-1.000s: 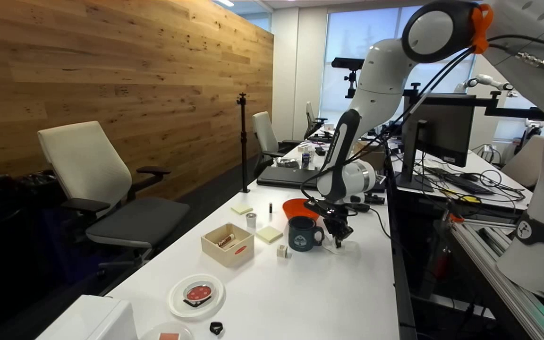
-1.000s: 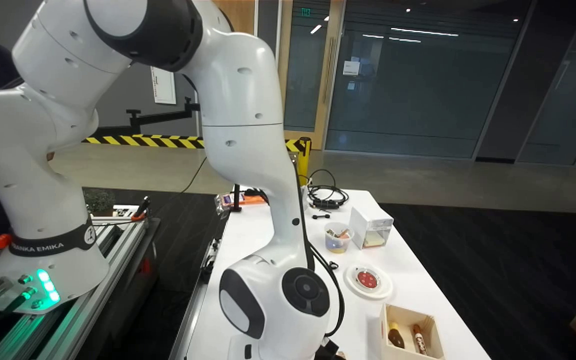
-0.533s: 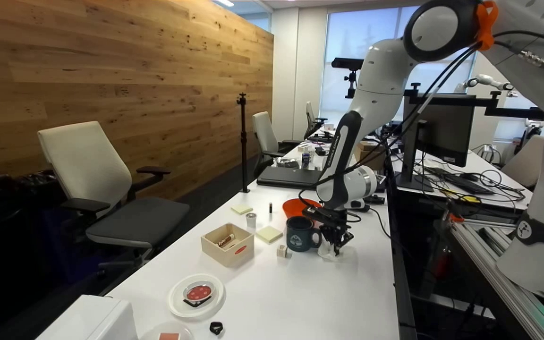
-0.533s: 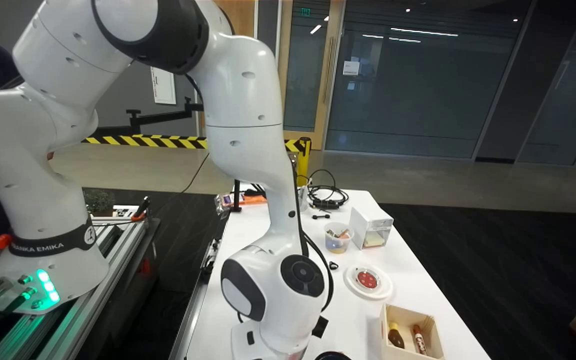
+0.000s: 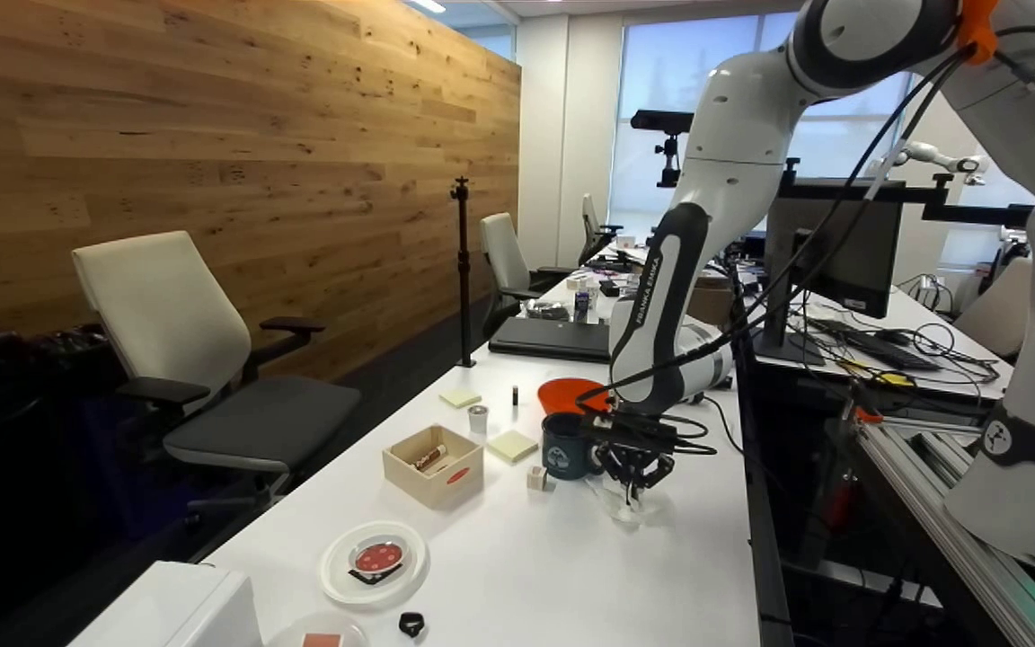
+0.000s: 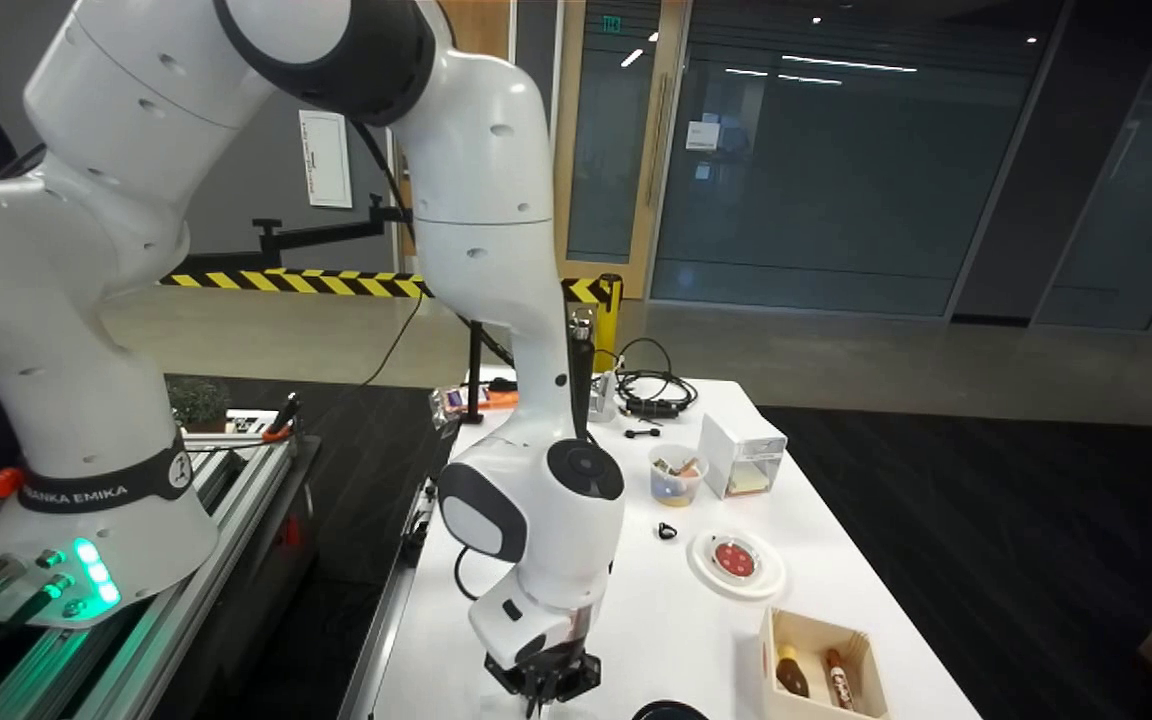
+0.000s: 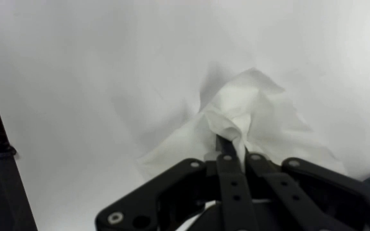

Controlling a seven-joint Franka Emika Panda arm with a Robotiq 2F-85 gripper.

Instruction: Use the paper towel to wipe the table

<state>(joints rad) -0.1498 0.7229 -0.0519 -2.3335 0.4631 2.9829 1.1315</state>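
Note:
The paper towel (image 5: 629, 513) is thin, white and crumpled. In the wrist view the paper towel (image 7: 236, 102) is pinched at its middle and fans out around the fingertips. My gripper (image 7: 239, 146) is shut on it, pointing down; a fold of paper runs up between the fingers. In an exterior view the gripper (image 5: 632, 496) is low over the white table (image 5: 553, 566), beside the dark mug. The towel's edges appear to rest on the table. In an exterior view the gripper (image 6: 538, 704) is at the bottom edge, with the towel barely visible.
The dark mug (image 5: 569, 449) stands close beside the gripper, with an orange bowl (image 5: 567, 395) behind. A small cube (image 5: 536, 477), sticky notes (image 5: 512, 446) and an open wooden box (image 5: 433, 472) lie beside the mug. A white plate (image 5: 334, 580) is nearer the camera. The table's edge (image 7: 3, 128) is at left.
My gripper has turned and moved along the table toward the end with the plates, dragging the towel with it. The mug has shifted slightly away from the robot base.

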